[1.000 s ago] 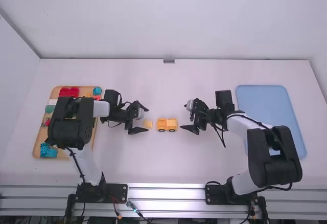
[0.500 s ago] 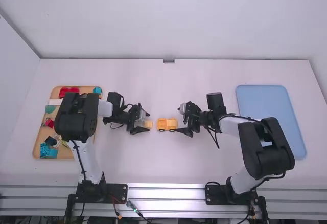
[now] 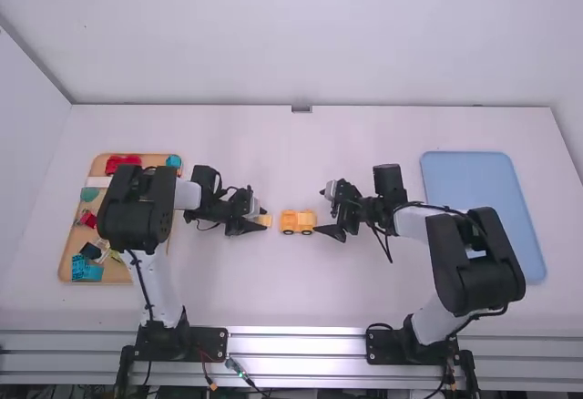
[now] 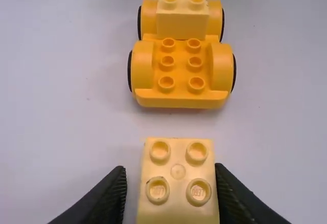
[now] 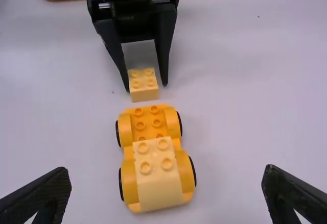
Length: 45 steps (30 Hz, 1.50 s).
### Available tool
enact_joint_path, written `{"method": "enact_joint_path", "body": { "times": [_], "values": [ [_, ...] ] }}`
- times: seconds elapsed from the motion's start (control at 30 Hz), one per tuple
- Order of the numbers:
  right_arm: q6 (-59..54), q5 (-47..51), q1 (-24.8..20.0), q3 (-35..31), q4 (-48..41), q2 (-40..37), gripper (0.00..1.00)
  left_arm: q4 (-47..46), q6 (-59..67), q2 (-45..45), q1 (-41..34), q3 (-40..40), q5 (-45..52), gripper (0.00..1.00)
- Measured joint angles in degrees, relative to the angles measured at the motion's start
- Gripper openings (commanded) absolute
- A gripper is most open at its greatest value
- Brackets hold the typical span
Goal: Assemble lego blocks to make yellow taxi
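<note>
Narrowing around the loose yellow block [image 4: 177, 206], our left gripper [image 4: 170, 167] leaves a gap on one side; we'd finish that grip next. Our right gripper [image 5: 166, 170] stands spread near the wheeled base [image 4: 179, 99], which already carries one pale block [image 4: 182, 25].

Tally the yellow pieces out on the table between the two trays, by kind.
Wheeled base: 1
Studded blocks: 2 (one seated on the base, one between the fingers of the left tool)
Total: 3
</note>
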Motion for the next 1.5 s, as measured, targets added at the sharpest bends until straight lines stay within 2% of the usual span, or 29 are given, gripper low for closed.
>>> {"method": "enact_joint_path", "body": {
  "times": [0.23, 0.4, 0.63, 0.93, 1.03, 1.23, 1.33, 1.5],
  "values": [
    [0.04, -0.24, 0.07, 0.00, -0.09, 0.00, 0.99, 0.00, 0.00, 0.00, 0.00, 0.00, 0.02, 0.33],
    [0.04, 0.55, 2.19, 0.00, 0.17, 0.07, 0.99, 0.02, -1.31, 0.00, 0.00, 0.02, 0.17, 0.33],
    [0.00, 1.86, 6.29, 0.00, 5.09, 4.50, 0.99, -1.05, -3.93, 0.00, 0.00, 1.01, 0.02, 0.34],
    [2.73, 0.72, 5.99, 0.00, 13.94, 11.50, 0.99, -4.17, -4.52, -1.22, 0.00, 1.86, -0.26, 0.32],
    [3.06, 0.09, 5.99, 0.00, 16.00, 13.31, 0.99, -4.39, -4.55, -3.58, 0.00, 1.84, -0.26, 0.33],
    [4.11, -1.20, 5.99, 0.00, 23.28, 17.62, 0.99, -3.67, -6.29, -9.51, -0.13, 0.72, -0.04, 0.30],
    [5.05, -1.40, 5.99, 0.02, 25.77, 19.61, 0.99, -1.77, -7.06, -10.80, -1.51, -0.35, -0.09, 0.29],
    [5.60, -2.64, 6.01, 1.51, 25.05, 23.47, 0.99, 6.05, -11.45, -10.82, -5.79, -2.51, -2.01, 0.28]
  ]
}}
